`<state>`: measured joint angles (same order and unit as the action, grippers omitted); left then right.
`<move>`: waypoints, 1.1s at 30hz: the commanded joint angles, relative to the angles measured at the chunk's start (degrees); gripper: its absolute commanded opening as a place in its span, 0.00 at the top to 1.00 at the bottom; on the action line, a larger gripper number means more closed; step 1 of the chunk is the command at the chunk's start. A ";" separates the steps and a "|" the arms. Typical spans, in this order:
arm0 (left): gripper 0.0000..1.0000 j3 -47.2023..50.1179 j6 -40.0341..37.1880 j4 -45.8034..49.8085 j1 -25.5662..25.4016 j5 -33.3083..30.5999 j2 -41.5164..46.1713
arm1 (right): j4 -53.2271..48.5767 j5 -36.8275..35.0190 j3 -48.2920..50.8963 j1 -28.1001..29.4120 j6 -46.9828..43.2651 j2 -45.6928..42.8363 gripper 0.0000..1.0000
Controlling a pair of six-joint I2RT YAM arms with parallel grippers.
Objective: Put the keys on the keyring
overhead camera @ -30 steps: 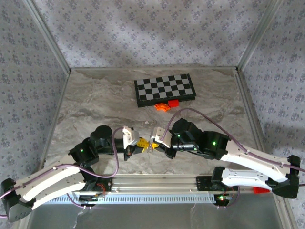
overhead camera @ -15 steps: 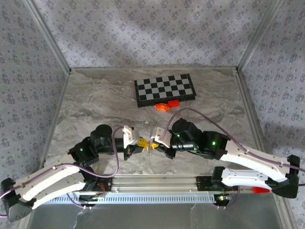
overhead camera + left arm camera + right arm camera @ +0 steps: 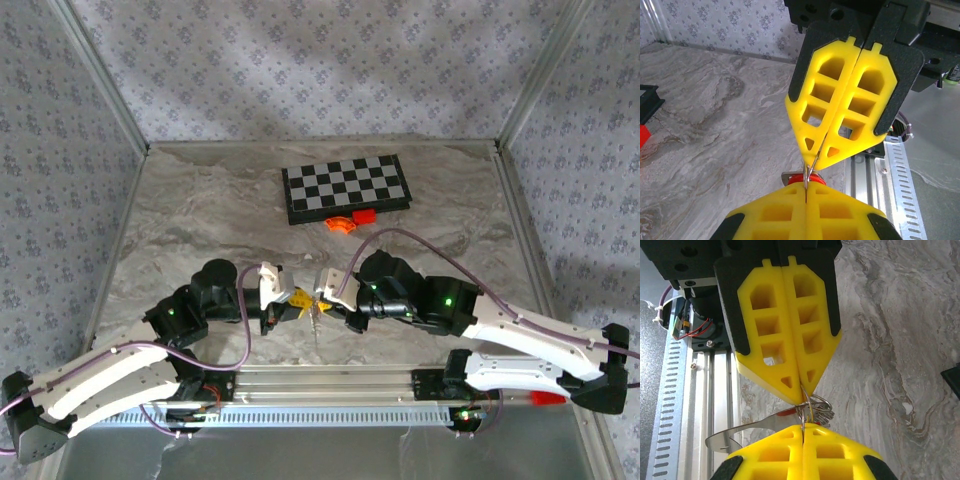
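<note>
Marbled grey table (image 3: 200, 220), chessboard (image 3: 345, 188) well back. Up front, meeting nose to nose: left gripper (image 3: 805, 186) pressed together, right gripper (image 3: 814, 161) pressed together too, both pinching thin wire of the keyring (image 3: 816, 406). Tucked right at those tips, touching the ring: red head of the key (image 3: 813, 179). Can't tell whether threaded on.

key (image 3: 813, 179) mostly hidden behind left gripper (image 3: 805, 189), keyring (image 3: 818, 409) partly pinched from sight
</note>
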<state>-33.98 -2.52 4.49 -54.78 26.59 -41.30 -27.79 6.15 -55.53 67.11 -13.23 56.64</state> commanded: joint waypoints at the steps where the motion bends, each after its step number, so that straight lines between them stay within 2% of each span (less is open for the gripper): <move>1: 1.00 -2.57 -0.29 -2.58 -0.72 2.15 -0.34 | 3.02 -1.25 0.06 0.74 -1.68 -1.31 1.00; 21: 1.00 -2.68 -0.23 -2.77 -1.98 1.54 -1.23 | 6.15 -3.69 4.43 2.45 -5.60 -4.43 1.00; 33: 1.00 -2.32 0.45 -4.01 -2.17 1.46 -0.36 | 8.54 -9.45 7.55 4.81 -9.78 -6.27 1.00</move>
<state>-34.85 -2.33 4.43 -56.38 26.37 -42.48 -21.34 -0.43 -48.75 71.18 -20.91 50.96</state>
